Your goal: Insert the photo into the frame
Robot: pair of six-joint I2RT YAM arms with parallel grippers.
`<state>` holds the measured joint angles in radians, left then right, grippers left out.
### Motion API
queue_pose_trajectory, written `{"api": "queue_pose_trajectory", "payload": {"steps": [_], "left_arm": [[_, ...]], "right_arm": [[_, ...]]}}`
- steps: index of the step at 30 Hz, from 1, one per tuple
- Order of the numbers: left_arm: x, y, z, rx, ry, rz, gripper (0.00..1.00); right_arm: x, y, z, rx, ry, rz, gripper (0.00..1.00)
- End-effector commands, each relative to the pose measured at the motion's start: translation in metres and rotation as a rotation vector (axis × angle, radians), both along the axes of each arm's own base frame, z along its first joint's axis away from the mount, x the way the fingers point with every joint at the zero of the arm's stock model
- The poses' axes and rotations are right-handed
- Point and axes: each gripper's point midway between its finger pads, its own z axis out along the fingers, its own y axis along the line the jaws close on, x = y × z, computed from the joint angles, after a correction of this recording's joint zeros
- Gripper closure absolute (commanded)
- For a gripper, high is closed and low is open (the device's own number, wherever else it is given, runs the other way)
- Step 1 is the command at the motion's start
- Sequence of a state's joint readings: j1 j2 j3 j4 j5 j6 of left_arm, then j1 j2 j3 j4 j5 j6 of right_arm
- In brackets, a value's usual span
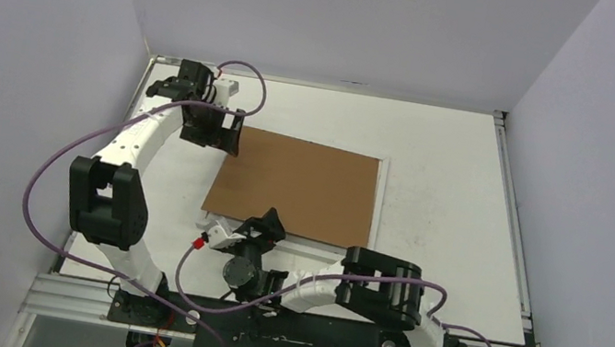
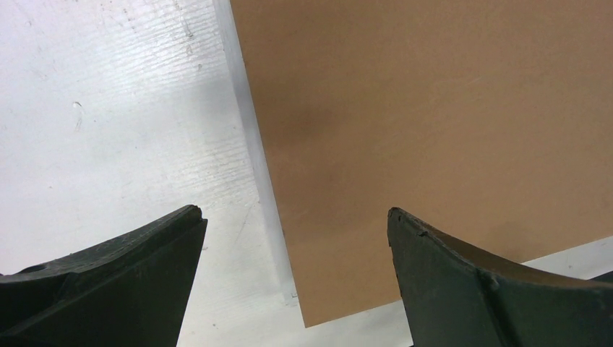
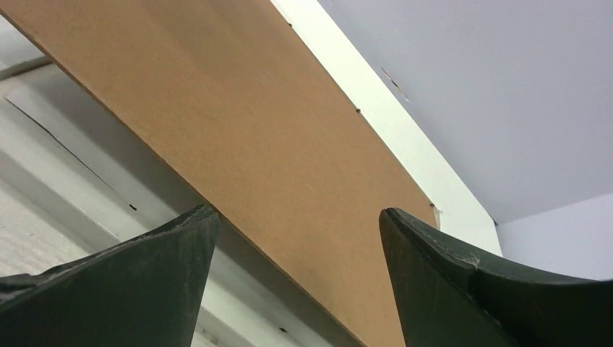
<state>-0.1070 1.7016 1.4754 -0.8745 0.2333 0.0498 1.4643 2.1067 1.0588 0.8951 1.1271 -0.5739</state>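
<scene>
A brown cardboard backing board [image 1: 297,186] lies slightly askew on the white frame [image 1: 379,205], which shows only as a thin strip along the board's right side and near edge. The photo is hidden. My left gripper [image 1: 215,133] hangs open over the board's far left corner. In the left wrist view that left gripper [image 2: 293,211] straddles the board [image 2: 434,130] and the frame's pale edge [image 2: 253,137], holding nothing. My right gripper [image 1: 268,223] is open at the board's near edge. In the right wrist view it [image 3: 298,210] has the board [image 3: 253,137] ahead and the white table top and the wall beyond.
The white table [image 1: 460,188] is boxed in by pale lilac walls on three sides. An aluminium rail [image 1: 307,327] carries both arm bases along the near edge. Purple cables [image 1: 54,161] loop beside the left arm.
</scene>
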Motion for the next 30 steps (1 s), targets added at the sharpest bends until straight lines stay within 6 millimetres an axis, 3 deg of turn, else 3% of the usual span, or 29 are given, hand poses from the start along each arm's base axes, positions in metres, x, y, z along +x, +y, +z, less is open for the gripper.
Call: {"api": "queue_pose_trajectory", "payload": {"steps": [1, 10, 13, 16, 20, 22, 24, 30], "left_arm": [[-0.004, 0.004, 0.014, -0.032, -0.026, -0.009, 0.04], [-0.009, 0.017, 0.019, -0.046, -0.034, 0.012, 0.04], [-0.011, 0.024, 0.018, -0.061, -0.027, 0.019, 0.04], [-0.011, 0.036, 0.015, -0.080, -0.030, 0.020, 0.04], [-0.006, 0.044, 0.004, -0.057, -0.028, 0.001, 0.04], [0.000, 0.049, -0.004, -0.029, -0.037, 0.005, 0.04], [0.007, 0.051, -0.013, -0.016, -0.033, 0.009, 0.01], [0.013, 0.060, -0.040, 0.049, 0.014, 0.014, 0.49]], "right_arm": [[-0.009, 0.021, 0.026, 0.093, 0.140, 0.138, 0.15], [-0.021, 0.012, 0.020, 0.095, 0.289, 0.211, 0.07], [-0.014, 0.012, 0.036, 0.177, 0.343, 0.210, 0.08], [0.016, -0.006, 0.069, 0.332, 0.402, 0.152, 0.08], [0.073, -0.063, 0.117, 0.542, 0.485, 0.041, 0.09], [0.097, -0.098, 0.128, 0.643, 0.510, -0.011, 0.10], [0.119, -0.140, 0.126, 0.722, 0.526, -0.113, 0.13], [0.156, -0.242, 0.088, 0.843, 0.600, -0.356, 0.18]]}}
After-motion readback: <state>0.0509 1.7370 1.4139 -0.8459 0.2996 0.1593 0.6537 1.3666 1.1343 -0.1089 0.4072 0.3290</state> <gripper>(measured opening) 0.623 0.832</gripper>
